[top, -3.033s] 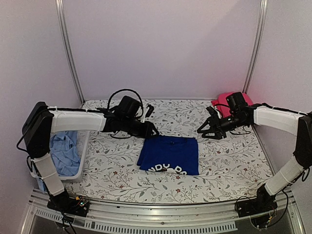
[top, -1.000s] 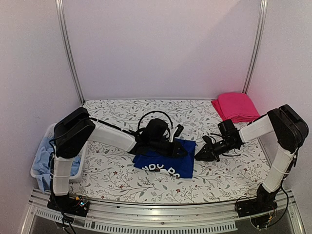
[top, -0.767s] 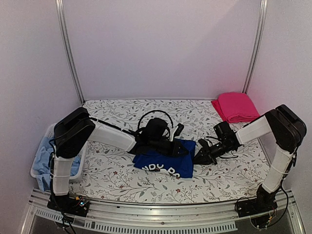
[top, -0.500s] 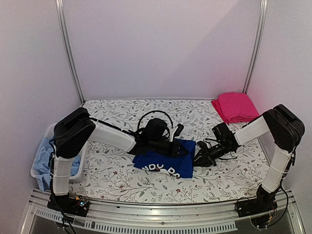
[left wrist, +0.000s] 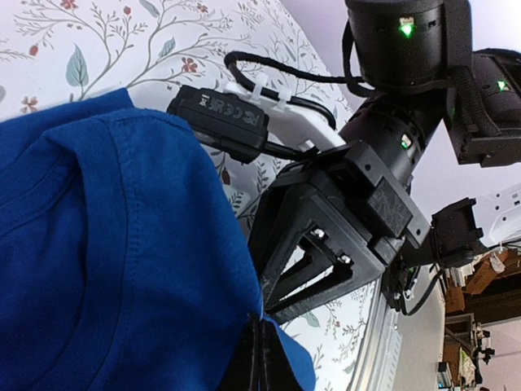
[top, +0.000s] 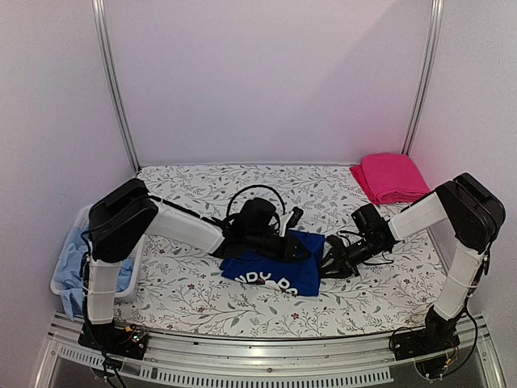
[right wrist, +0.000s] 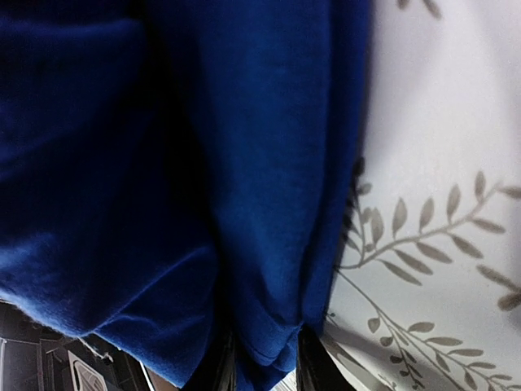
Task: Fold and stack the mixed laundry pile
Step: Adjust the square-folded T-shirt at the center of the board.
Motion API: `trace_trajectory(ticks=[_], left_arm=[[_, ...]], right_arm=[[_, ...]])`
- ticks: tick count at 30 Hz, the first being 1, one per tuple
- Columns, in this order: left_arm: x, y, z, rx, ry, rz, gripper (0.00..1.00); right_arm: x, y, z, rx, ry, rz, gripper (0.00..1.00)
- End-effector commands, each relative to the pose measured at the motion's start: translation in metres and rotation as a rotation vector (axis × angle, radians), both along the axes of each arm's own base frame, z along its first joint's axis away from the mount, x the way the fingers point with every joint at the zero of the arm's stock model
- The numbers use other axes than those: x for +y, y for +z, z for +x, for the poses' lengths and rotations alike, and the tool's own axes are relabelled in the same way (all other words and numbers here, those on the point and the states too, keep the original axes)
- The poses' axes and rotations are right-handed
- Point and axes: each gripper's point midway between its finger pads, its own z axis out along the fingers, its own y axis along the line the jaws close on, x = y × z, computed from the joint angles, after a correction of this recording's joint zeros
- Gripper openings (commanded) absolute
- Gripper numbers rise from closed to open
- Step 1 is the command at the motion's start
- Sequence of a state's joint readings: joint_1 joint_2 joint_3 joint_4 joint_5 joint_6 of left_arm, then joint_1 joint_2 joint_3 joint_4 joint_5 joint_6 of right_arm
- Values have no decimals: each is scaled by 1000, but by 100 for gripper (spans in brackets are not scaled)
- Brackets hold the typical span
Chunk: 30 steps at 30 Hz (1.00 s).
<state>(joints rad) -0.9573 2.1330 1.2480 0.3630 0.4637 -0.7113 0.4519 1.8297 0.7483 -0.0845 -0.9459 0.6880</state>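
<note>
I am reaching my left arm across the middle of the overhead view. My left tool (top: pixel 305 252) is closed tight on the right-hand edge of the royal-blue shirt (top: pixel 279 273), pinching a thin layer of cloth. The shirt is lying at the centre of the desk (top: pixel 202 194), partly folded, with its white print showing along the near edge. I am probably holding that edge so the folded layer does not slide or spring open. My right tool (top: pixel 325 267) is coming in low from the right of the frame and is sitting just beside the left one. Its jaws are standing partly apart with a thick fold of the blue cloth between them, and they do not look clamped yet. I judge it is placed there to take the same edge, so that both tools can carry the next fold evenly. The red-pink garment (top: pixel 392 178) is lying folded at the upper right of the frame, well apart from the shirt, and I take it to be the start of the stack. The light-blue shirt (top: pixel 74 263) is waiting crumpled in the white basket (top: pixel 56 283) at the left edge, not yet folded.
</note>
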Motion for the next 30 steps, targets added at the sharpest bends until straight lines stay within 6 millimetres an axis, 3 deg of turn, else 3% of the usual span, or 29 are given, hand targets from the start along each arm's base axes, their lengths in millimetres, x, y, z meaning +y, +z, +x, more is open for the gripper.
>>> trace_trajectory(ticks=[1,6,13,22,26,28,30], left_arm=[[3,28,5,-35,9,-56,0],[3,28,5,-35,10,-58,0],[3,26,4,-31,10,-60,0],[4,28,7,-40,19,-56,0],[7,27,8,-39,31,-51,0],[7,27,9,-38,32,-52,0],[7,26,8,-37,33,-52,0]], right_arm=[[-5,-6,-11,27,18,-58,26],[1,-13,-19,56,41,-51,25],[9,-12,-9,38,35,-37,23],[12,5,-5,-1,48,-32,0],[9,14,-4,-35,58,-33,0],[13,16,-8,-25,80,8,10],[15,11,-13,7,91,40,14]])
